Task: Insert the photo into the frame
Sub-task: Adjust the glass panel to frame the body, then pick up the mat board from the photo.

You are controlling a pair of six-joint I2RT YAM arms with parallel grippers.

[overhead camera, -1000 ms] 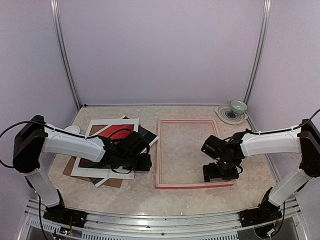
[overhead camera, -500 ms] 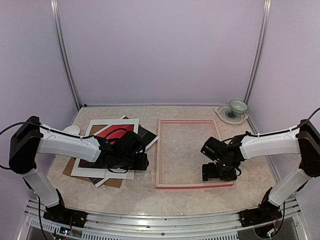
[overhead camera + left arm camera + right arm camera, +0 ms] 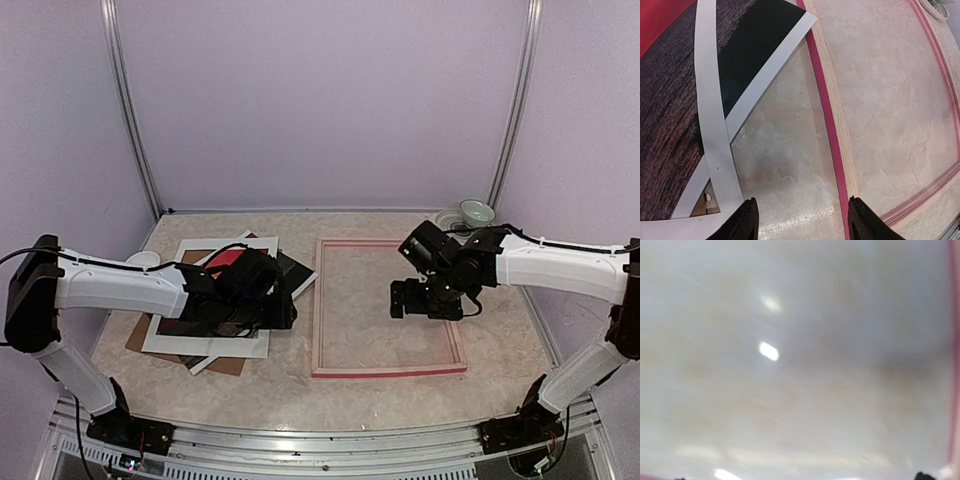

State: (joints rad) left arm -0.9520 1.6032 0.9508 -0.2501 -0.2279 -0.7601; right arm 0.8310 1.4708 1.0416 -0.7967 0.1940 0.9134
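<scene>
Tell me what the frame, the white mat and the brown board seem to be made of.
The frame: probably wood, with a pale bare back and a pink painted edge. The white mat: matte card, a thin flat border. The brown board: plain brown cardboard or fibreboard; I cannot tell which.

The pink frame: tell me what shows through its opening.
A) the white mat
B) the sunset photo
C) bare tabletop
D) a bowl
C: in the top view the frame lies flat around bare marbled tabletop, while the photo sits in the stack to its left.
</scene>
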